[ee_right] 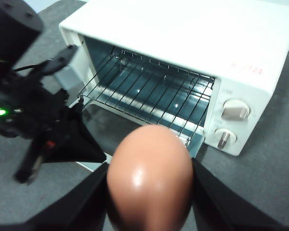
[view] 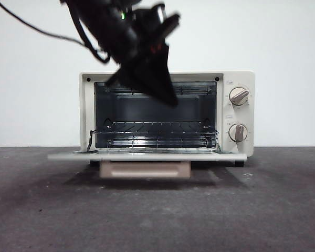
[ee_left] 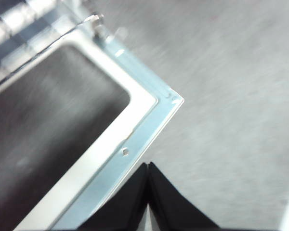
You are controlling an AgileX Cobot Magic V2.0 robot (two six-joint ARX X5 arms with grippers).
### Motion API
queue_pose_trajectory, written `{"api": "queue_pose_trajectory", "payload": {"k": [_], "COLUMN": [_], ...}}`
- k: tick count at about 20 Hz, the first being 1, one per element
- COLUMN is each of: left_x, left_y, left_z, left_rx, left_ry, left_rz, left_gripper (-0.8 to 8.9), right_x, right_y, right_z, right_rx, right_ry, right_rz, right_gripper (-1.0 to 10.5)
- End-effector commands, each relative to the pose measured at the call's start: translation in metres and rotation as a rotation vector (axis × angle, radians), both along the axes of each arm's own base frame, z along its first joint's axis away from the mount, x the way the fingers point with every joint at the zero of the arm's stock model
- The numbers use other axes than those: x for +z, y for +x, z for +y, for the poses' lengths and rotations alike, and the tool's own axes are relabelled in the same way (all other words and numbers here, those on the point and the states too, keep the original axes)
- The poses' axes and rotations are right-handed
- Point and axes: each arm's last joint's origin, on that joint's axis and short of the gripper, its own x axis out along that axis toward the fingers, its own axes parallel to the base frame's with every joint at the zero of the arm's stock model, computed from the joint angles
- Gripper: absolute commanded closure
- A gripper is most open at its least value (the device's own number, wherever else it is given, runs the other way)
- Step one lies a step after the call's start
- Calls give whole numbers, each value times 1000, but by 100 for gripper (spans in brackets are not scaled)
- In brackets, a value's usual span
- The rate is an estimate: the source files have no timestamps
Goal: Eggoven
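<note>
The toaster oven (view: 167, 113) stands on the dark table (view: 157, 210) toward its back edge, its door (view: 147, 156) dropped flat and the wire rack (view: 157, 134) bare inside. The left gripper (ee_left: 148, 166), fingers (ee_left: 166, 202) pressed together with nothing between them, hangs above the open door's front corner, showing in the front view as the big dark arm (view: 142, 47). The right gripper (ee_right: 149, 192) clamps the orange-brown egg (ee_right: 149, 178) between its fingers (ee_right: 86, 202), held in the air before the oven's open mouth.
</note>
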Motion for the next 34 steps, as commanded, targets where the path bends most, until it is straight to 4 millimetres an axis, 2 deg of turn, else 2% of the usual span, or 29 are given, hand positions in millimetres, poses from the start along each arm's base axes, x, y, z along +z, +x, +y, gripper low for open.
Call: {"api": "queue_pose_trajectory", "payload": {"k": [1, 5, 7, 9, 11, 14, 16, 21, 27, 31, 34], "left_x": [26, 65, 83, 94, 91, 63, 46, 21, 15, 15, 15], "left_y": [-5, -6, -7, -6, -8, -19, -28, -41, -45, -46, -46], "left_z": [5, 45, 71, 100, 131, 176, 193, 213, 213, 211, 208], "left_rx": [13, 119, 158, 222, 276, 365, 399, 472, 469, 458, 443], "left_ry": [-60, -142, -209, -239, -266, -293, -311, -304, -299, -299, -299], "left_rz": [-52, -130, -156, -178, -164, -111, -94, -52, -43, -42, -40], "left_gripper": [806, 806, 806, 806, 806, 806, 806, 806, 806, 806, 806], "right_x": [4, -9, -17, -26, -38, -61, -74, -106, -141, -152, -153], "right_y": [6, 25, 41, 59, 78, 106, 119, 144, 172, 186, 189], "right_z": [5, 16, 25, 34, 41, 57, 65, 79, 84, 81, 79], "right_rx": [7, -3, 20, 37, 49, 70, 66, 47, -12, -46, -75], "right_ry": [8, -22, -7, 25, 51, 78, 77, 69, 53, 63, 60], "right_rz": [-16, 43, 67, 97, 133, 173, 187, 226, 219, 189, 170], "right_gripper": [944, 944, 944, 944, 944, 944, 944, 944, 944, 944, 944]}}
